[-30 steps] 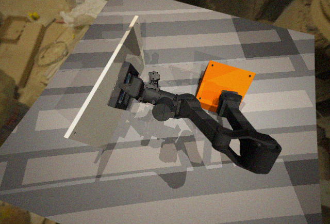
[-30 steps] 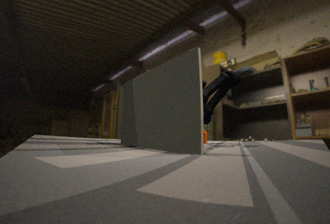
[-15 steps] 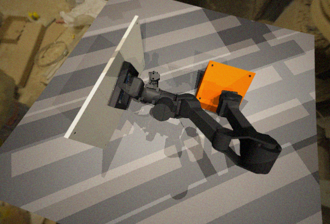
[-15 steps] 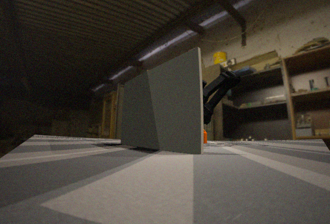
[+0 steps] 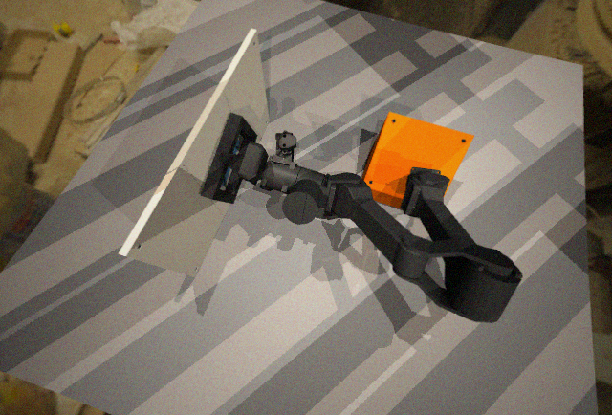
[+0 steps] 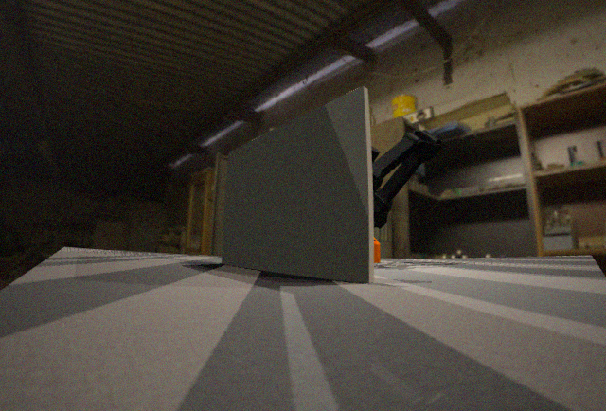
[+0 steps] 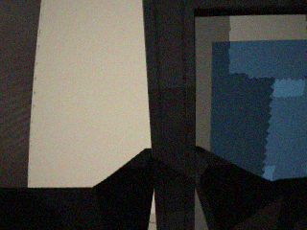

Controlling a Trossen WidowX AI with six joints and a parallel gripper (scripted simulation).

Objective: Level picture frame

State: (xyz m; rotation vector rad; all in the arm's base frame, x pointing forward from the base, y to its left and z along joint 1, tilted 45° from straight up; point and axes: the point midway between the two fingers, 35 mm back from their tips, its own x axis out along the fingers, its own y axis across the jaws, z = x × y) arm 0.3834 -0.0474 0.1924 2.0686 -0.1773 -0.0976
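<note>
Top view: your hand [image 5: 243,163] [image 7: 172,155] partly open, clamped on the picture frame [image 5: 207,187] [image 7: 174,96] at the upright wall panel [image 5: 170,247] [image 6: 298,201] [image 7: 91,96], exterior: panel standing on the table [image 5: 296,351] [image 6: 244,338], hiding the frame, wrist: fingertips gripping the dark frame edge, blue picture at right.

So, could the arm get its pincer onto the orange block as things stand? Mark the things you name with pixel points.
Probably not yet: the pincer [image 5: 236,161] [image 7: 172,155] is shut on the dark picture frame [image 5: 219,191] [image 7: 173,96], facing away from the orange block [image 5: 420,141] [image 6: 377,251].
</note>
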